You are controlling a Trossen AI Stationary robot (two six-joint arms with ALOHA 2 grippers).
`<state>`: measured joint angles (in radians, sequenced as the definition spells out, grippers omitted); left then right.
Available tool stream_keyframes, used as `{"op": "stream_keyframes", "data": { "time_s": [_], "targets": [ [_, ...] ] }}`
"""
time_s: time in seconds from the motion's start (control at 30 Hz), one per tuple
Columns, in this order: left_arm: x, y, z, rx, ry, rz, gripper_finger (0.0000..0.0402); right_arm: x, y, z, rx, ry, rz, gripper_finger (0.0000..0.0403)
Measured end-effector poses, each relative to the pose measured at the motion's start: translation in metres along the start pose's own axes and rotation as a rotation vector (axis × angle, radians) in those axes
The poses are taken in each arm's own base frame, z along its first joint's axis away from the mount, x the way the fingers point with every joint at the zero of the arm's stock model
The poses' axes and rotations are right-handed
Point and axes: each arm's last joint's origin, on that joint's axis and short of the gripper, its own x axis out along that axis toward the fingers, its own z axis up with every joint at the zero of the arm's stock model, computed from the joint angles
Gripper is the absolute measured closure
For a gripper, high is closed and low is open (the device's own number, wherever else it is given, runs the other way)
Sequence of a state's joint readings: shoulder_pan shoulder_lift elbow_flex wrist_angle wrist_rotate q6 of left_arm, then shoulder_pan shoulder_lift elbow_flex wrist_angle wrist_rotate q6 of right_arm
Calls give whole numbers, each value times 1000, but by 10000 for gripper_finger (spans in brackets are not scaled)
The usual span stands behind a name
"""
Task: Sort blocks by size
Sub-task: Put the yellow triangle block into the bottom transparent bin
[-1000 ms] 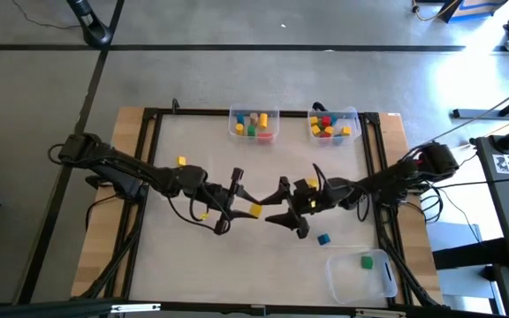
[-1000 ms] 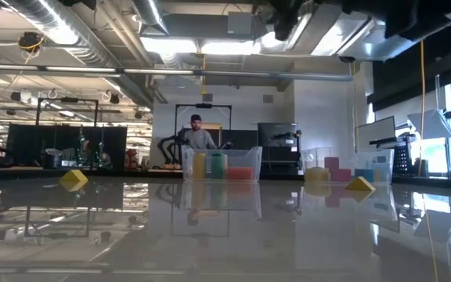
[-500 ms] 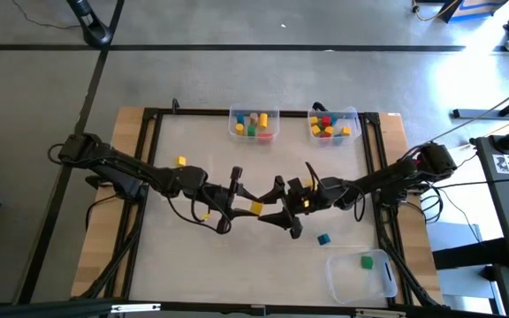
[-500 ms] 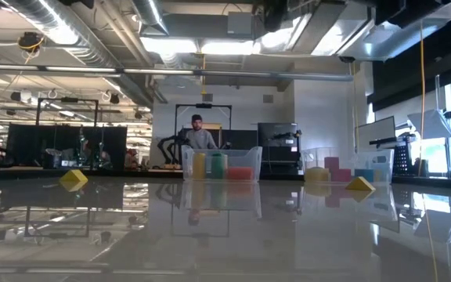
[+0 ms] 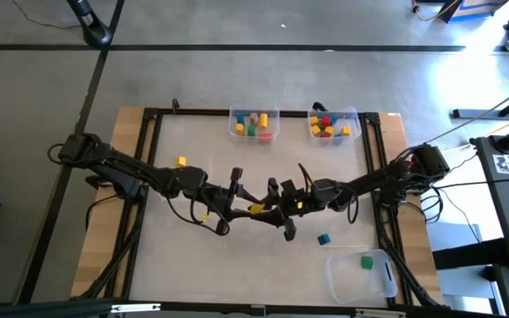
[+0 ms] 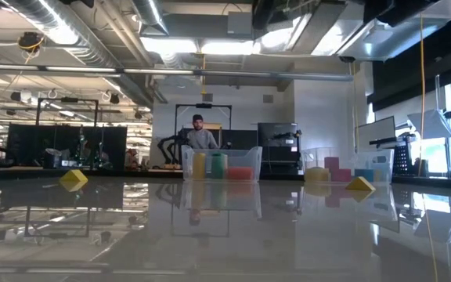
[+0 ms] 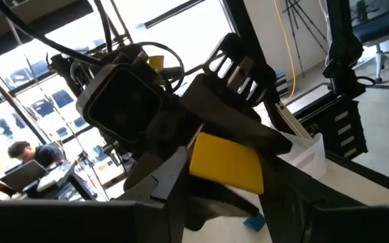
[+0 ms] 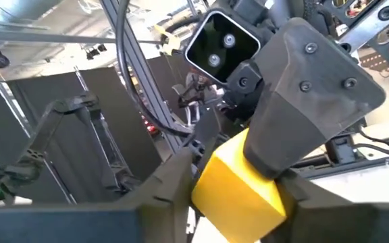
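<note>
Blocks are mostly sorted into two clear bins (image 5: 254, 124) and (image 5: 333, 125) at the far edge of the surface (image 5: 193, 168), but one yellow block (image 5: 256, 208) hangs above the middle, caught between both arms. We see the left claw (image 5: 237, 206) clamped on it, and the right claw (image 5: 278, 208) has its fingers on either side of that same block; we cannot tell if they are pressing. We judge this a handover, so the block reaches a bin on the right arm's side. Loose pieces wait: a small yellow block (image 5: 181, 162), a blue block (image 5: 323, 238), and a green block (image 5: 367, 261) in a third clear bin (image 5: 360, 276).
</note>
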<state>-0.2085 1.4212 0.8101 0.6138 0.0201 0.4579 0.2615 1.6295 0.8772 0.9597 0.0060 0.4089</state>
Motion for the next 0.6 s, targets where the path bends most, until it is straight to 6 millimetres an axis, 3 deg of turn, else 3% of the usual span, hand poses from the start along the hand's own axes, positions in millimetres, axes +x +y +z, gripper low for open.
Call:
{"op": "stream_keyframes", "data": {
  "time_s": [0.1, 0.3, 0.43, 0.6],
  "targets": [
    [0, -1, 0, 11, 1, -2, 268, 0, 0, 0, 6, -4, 2, 305],
    [0, -1, 1, 0, 3, 10, 268, 0, -2, 2, 14, -10, -3, 281],
    [0, -2, 0, -16, 8, 4, 268, 0, -2, 0, 25, 14, -17, 295],
    [0, -2, 0, -38, 7, 10, 232, 0, -2, -1, 5, 25, -22, 319]
  ]
}}
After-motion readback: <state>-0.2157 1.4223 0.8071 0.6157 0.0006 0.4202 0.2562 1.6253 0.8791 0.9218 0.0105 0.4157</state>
